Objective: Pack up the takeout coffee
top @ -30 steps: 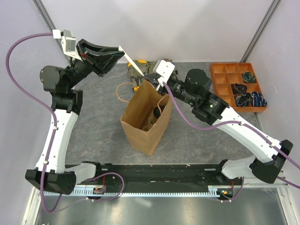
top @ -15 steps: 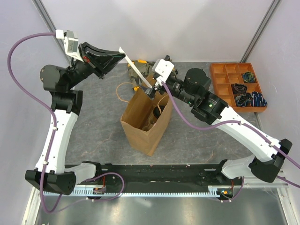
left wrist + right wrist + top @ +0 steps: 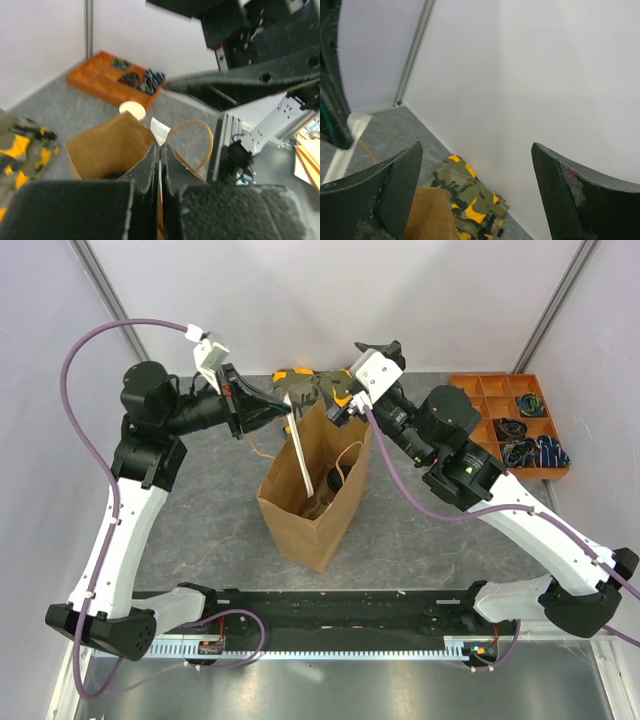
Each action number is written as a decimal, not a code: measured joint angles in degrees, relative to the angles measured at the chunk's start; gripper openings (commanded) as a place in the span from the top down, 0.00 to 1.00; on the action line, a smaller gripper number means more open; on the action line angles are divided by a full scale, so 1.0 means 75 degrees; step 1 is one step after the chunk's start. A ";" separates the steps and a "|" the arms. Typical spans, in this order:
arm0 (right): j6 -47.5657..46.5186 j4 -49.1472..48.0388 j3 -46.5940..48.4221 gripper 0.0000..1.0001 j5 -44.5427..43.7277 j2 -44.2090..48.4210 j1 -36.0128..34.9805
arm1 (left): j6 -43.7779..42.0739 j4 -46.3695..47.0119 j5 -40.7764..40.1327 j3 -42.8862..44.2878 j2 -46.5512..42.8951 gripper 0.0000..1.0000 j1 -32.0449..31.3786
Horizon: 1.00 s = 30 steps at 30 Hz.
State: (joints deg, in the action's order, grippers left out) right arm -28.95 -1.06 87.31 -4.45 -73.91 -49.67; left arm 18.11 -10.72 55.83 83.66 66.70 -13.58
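Top external: the tall brown paper bag (image 3: 300,515) stands open on the grey surface (image 3: 210,510), with the small kraft-paper coffee cup (image 3: 335,480), black-lidded, inside. The left end effector (image 3: 290,412) pinches a long flat white strip (image 3: 303,455) angled down into the bag's mouth, probably to add it. The right end effector (image 3: 476,165) hangs wide open near the far rim.

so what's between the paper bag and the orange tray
A lidless cup with a pale inside stands there, shown only in the left wrist view; from the top the right arm covers that stretch.
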 measured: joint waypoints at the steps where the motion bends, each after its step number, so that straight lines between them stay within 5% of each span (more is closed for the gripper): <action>1: -0.0087 -0.0070 -0.0061 0.02 -0.0143 0.0032 0.0000 | -0.0207 -0.0341 -0.0070 0.0052 0.0020 0.98 -0.0114; 13: -0.0312 0.0189 -0.0699 0.02 -0.1504 0.0111 0.0300 | -0.2567 -0.4182 -0.2818 0.1169 0.1125 0.98 -0.2043; 23: -0.0125 0.0423 -0.0956 0.02 -0.1795 0.0169 0.0659 | -0.2681 -0.5167 -0.4290 0.1329 0.2057 0.97 -0.2413; 30: -0.0105 0.0428 -0.1058 0.02 -0.1798 0.0259 0.0708 | -0.2672 -0.5371 -0.4707 0.1413 0.2468 0.76 -0.2582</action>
State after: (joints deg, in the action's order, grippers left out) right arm -29.74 2.15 79.37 -17.93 -71.96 -44.36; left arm -1.93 -51.00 20.53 94.26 85.21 -32.95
